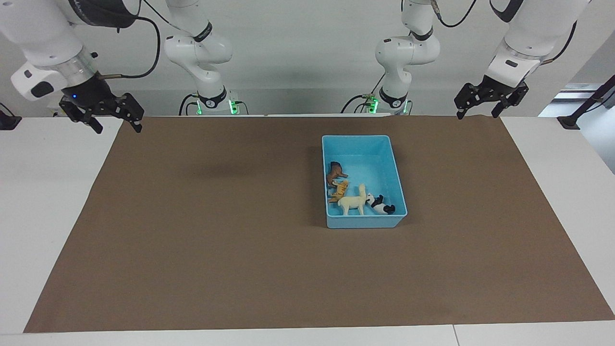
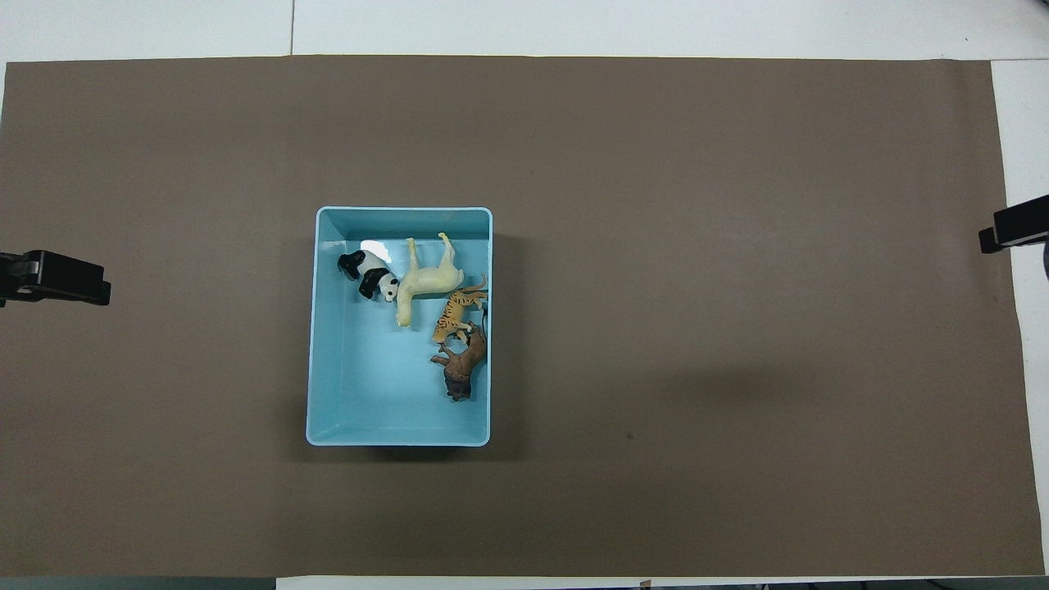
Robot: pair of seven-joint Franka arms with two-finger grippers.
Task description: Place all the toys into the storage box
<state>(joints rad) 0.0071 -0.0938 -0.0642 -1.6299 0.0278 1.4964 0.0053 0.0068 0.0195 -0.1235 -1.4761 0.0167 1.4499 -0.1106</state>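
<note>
The light blue storage box [image 1: 358,137] [image 2: 401,211] stands on the mat, a little toward the left arm's end. Inside it lie the panda [image 1: 381,204] [image 2: 370,276], the cream horse [image 1: 353,202] [image 2: 428,281], the striped tiger [image 1: 339,191] [image 2: 456,315] and the brown animal [image 1: 336,173] [image 2: 461,370]. My right gripper [image 1: 118,127] [image 2: 1014,230] hangs open and empty by the mat's edge at the right arm's end. Near the edge at the left arm's end my left gripper [image 1: 476,114] [image 2: 57,279] is open too, holding nothing, and waits.
A brown mat [image 1: 216,240] covers most of the white table [image 1: 43,192]. No loose toy shows on the mat outside the box.
</note>
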